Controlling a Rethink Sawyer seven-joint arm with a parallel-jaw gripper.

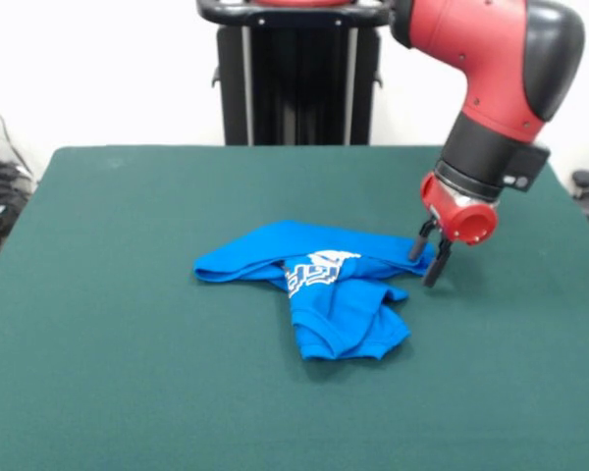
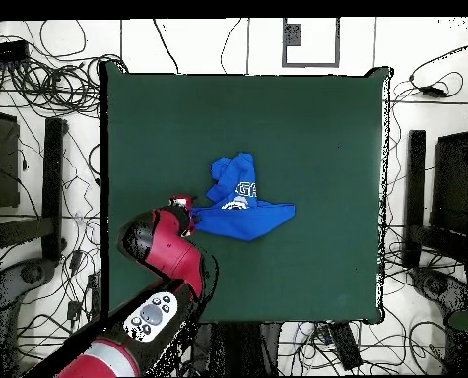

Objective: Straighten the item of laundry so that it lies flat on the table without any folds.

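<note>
The item of laundry [image 1: 324,285] is a bright blue garment with white lettering, lying crumpled and folded over itself near the middle of the dark green table [image 1: 118,324]. My gripper [image 1: 428,257] is down at the garment's right tip, with its two dark fingers apart; one finger [image 1: 417,245] touches the fabric's edge. In the overhead view the garment [image 2: 239,205] lies mid-table and the gripper [image 2: 185,208] is at its left corner, mostly hidden under the red arm.
The robot's black pedestal [image 1: 294,74] stands behind the table's far edge. Cables and black stands [image 2: 40,177] surround the table [image 2: 306,108] on the floor.
</note>
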